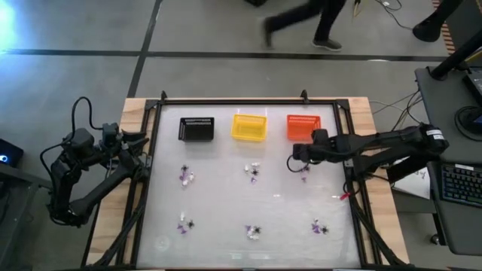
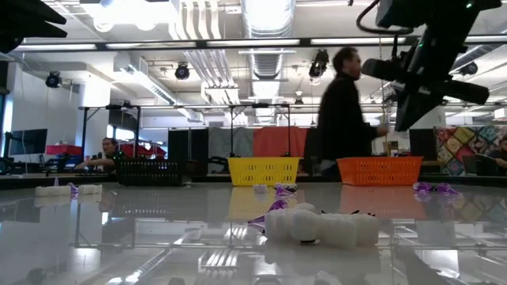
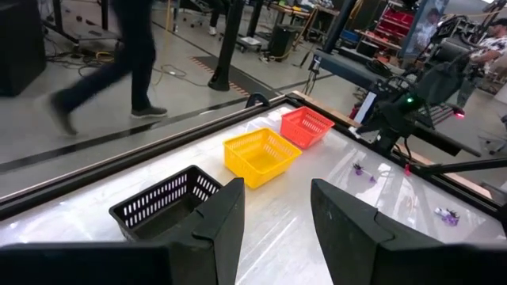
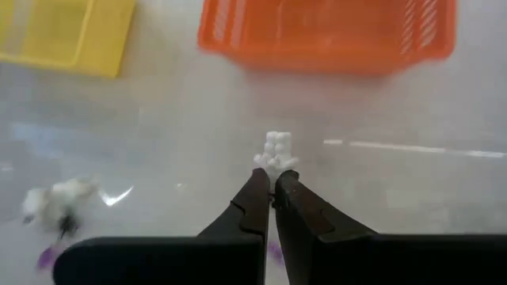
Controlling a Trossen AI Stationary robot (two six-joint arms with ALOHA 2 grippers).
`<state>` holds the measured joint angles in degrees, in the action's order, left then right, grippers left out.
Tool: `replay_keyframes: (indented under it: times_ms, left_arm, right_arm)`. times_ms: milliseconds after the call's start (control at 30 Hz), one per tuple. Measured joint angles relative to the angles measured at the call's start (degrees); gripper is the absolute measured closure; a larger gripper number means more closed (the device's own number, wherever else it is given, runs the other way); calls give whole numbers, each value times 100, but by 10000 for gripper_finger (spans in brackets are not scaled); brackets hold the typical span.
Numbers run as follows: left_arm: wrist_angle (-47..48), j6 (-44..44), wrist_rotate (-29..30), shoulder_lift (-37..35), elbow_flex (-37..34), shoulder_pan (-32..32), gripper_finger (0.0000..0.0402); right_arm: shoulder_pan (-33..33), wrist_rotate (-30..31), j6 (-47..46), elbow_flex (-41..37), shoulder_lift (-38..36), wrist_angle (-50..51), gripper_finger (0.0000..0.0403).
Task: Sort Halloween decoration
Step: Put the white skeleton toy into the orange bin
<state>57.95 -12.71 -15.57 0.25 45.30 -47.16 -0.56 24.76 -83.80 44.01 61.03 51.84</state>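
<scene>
The right gripper [image 4: 272, 188] has its fingers clamped on a white trinket [image 4: 275, 150], lifted above the counter [image 1: 226, 203] near the orange basket [image 1: 303, 126]. The left gripper [image 3: 277, 207] waits at the counter's left edge, fingers apart.

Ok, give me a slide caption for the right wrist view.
Right claw shut on a white trinket, facing the orange basket.

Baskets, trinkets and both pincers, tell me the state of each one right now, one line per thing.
black basket: upright, looks empty.
yellow basket: upright, nothing visible inside.
orange basket: upright, nothing visible inside.
white trinket: pinched at the right pincer's tips, raised off the table.
other trinkets: lying in small clusters on the table.
right pincer: shut on the white trinket, near the orange basket.
left pincer: open, empty, at the table's left edge.
</scene>
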Motion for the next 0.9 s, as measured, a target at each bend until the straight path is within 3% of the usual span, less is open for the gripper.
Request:
replay_keyframes:
  times_ms: [200, 333, 633, 900]
  left_arm:
    - [-3, -1, 7, 0, -2, -2, 272]
    - [-4, -49, 15, 0, -2, -2, 272]
    - [-7, -304, 20, 0, -2, -2, 272]
    - [-6, -285, 155, 2, -4, -2, 272]
  right_arm:
    - [-845, 81, 848, 0, 18, -218, 392]
    - [-1261, -290, 1380, 1, 16, -568, 392]
    - [-1303, -1658, 2234, 4, 16, -1425, 390]
    - [-1298, -1924, 2812, 7, 30, -1568, 390]
